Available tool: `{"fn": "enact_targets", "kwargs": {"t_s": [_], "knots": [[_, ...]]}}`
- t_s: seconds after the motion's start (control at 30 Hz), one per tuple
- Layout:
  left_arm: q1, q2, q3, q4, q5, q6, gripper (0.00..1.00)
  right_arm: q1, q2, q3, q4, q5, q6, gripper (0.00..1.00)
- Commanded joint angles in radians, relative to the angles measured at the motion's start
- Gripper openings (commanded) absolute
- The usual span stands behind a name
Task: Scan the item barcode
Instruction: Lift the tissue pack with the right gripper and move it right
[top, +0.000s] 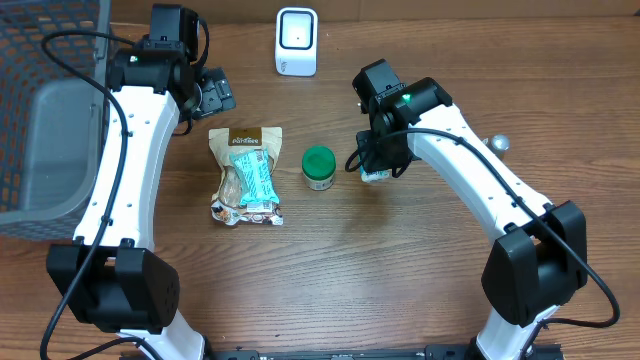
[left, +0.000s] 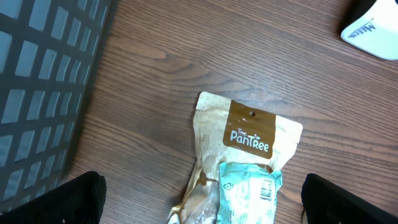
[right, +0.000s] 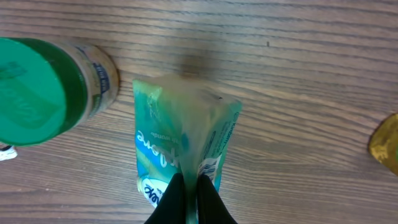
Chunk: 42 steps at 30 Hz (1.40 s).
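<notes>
Right beside the green-lidded jar (top: 319, 167) on the wooden table (top: 330, 270) is the teal packet (right: 180, 137), on the jar's side away from the PanTree pouch (top: 247, 175). The packet is near the jar but not touching it. The pouch lies flat just beside the jar on its other side. A teal pack shows at the pouch's lower half — whether behind a clear window or lying on top I cannot tell. Beyond the jar, toward the table's far edge, sits the white barcode scanner (top: 296, 40), well apart, with bare wood between them. A small gold bottle (top: 498, 143) lies farther out past the packet.

The right gripper (right: 189, 196) has its jaws pinched nearly together on the packet's crimped top edge, holding it upright. Whether its base touches the wood I cannot tell. The left gripper (left: 202, 208) hovers near the pouch's top end with jaws spread wide — nothing between them, touching nothing.

Farthest from the jar, past the pouch, stands the wire basket (top: 30, 60). A grey tub-like shape shows inside it, and what that is I cannot tell.
</notes>
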Motion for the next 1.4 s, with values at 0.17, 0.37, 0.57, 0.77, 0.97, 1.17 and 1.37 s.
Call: {"fn": "enact_targets", "kwargs": {"t_s": [0.17,0.37,0.57,0.77,0.97,1.17,1.37], "knots": [[-0.006,-0.012,0.013,0.002,0.0,0.013,1.0,-0.002,-0.023,-0.008,-0.043,0.063,0.051,0.04],[-0.006,-0.012,0.013,0.002,0.0,0.013,0.99,-0.002,-0.023,-0.02,-0.061,0.134,0.11,0.04],[-0.006,-0.012,0.013,0.002,0.0,0.013,1.0,-0.002,-0.023,-0.081,-0.04,0.22,0.162,0.04],[-0.006,-0.012,0.013,0.002,0.0,0.013,0.99,-0.002,-0.023,-0.181,0.053,0.343,0.216,0.04],[-0.006,-0.012,0.013,0.002,0.0,0.013,1.0,0.012,-0.023,-0.275,0.108,0.511,0.294,0.04],[-0.006,-0.012,0.013,0.002,0.0,0.013,0.99,0.017,-0.023,-0.334,0.148,0.574,0.297,0.04],[-0.006,-0.012,0.013,0.002,0.0,0.013,1.0,0.019,-0.023,-0.348,0.161,0.573,0.297,0.04]]}}
